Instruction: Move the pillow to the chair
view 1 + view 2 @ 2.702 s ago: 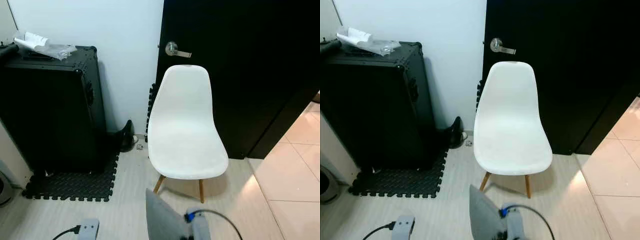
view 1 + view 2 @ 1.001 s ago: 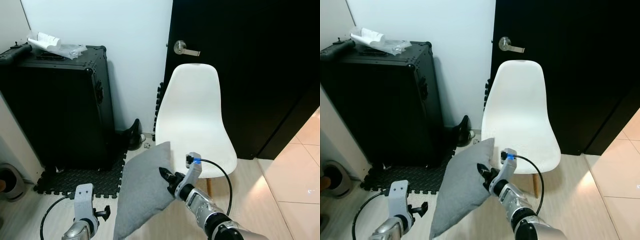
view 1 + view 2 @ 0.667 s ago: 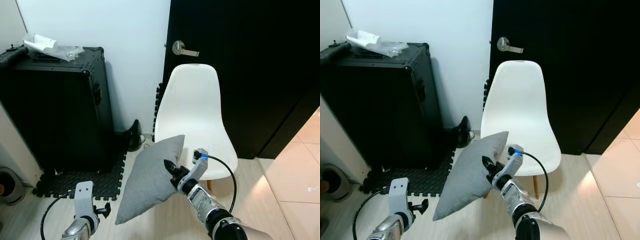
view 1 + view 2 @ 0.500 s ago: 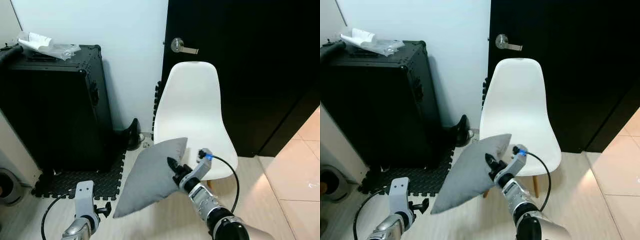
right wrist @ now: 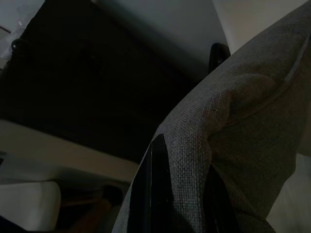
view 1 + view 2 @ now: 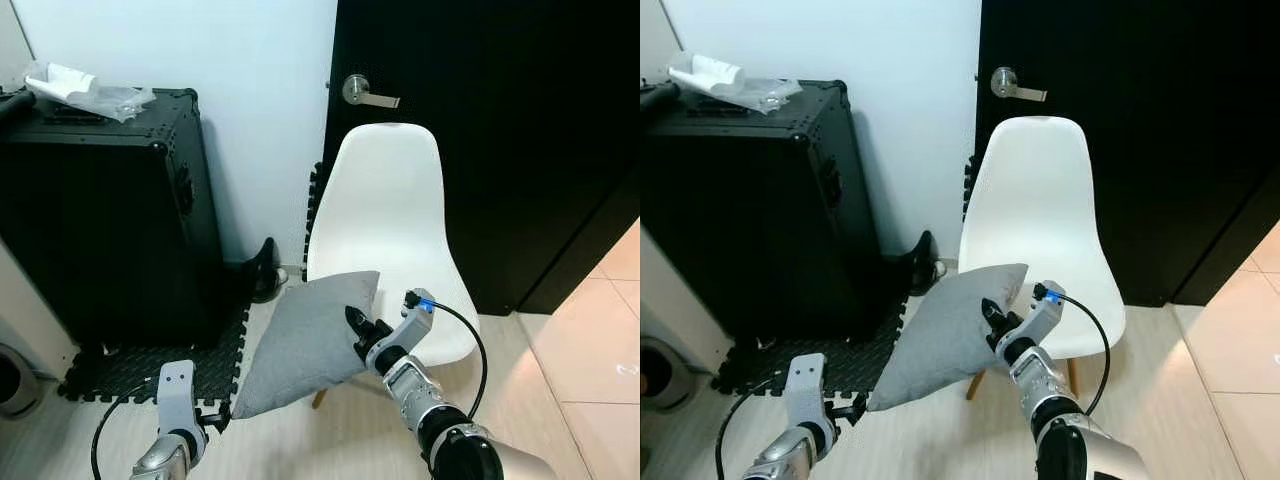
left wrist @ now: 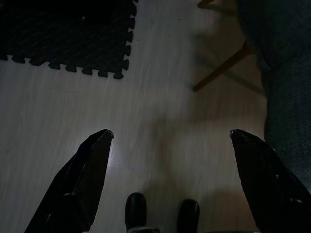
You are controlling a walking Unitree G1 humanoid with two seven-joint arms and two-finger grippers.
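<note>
You have the grey pillow (image 6: 305, 340) pinched in the right gripper (image 6: 358, 331), whose fingers (image 5: 151, 189) are clamped on the fabric near its upper corner. The pillow hangs tilted in the air at the front left edge of the white chair (image 6: 390, 240), its top corner overlapping the seat rim and its lower corner drooping toward the floor (image 6: 330, 440) beside the chair's wooden leg (image 7: 221, 68). It is not resting on the seat. Your left gripper (image 7: 170, 141) sits low, left of the chair, its fingers spread wide apart and holding nothing, pointing at the pale floor near the edge of the black foam mat (image 6: 120, 365). A black case (image 6: 100, 210) stands left of the chair, and a black door (image 6: 480, 120) rises behind it.
</note>
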